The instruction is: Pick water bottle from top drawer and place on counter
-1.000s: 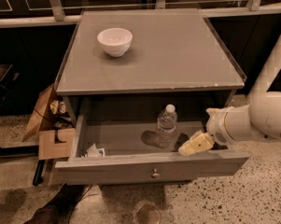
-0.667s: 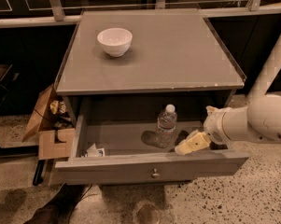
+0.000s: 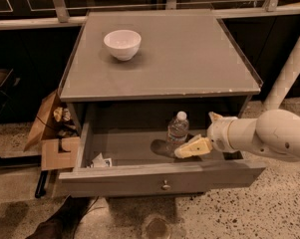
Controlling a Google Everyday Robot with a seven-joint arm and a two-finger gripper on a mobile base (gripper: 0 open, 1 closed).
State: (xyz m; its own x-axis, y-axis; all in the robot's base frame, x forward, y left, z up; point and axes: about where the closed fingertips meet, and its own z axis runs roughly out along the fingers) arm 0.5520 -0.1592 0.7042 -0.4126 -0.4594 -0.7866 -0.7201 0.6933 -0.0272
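Since approx 1 s ago the gripper [image 3: 195, 135] has slid left inside the top drawer [image 3: 159, 179], closing in on the water bottle [image 3: 177, 130]. The bottle itself hasn't shifted.

Camera view: the bottle stands upright in the open drawer, right of centre, white cap up. The gripper sits just beside it on the right, low in the drawer, w/ the arm coming in from the right edge. Jaws look spread wide and hold nothing. The lower fingertip [image 3: 181, 153] is at or near the bottle's base; can't tell if it's touching. The bottle isn't btwn the jaws yet. The counter [image 3: 189, 59] above carries only a white bowl [image 3: 122, 44] at back left, so there's plenty of free surface. A crumpled paper scrap [image 3: 100, 161] lies in the drawer's front left corner, well apart.

Step in hand, prob.: final approach to the grasp. Next move needs the jaws brought around the bottle's body w/o tipping it. Then close, lift clear of the drawer front and the counter's lip, and set it down away from the bowl.
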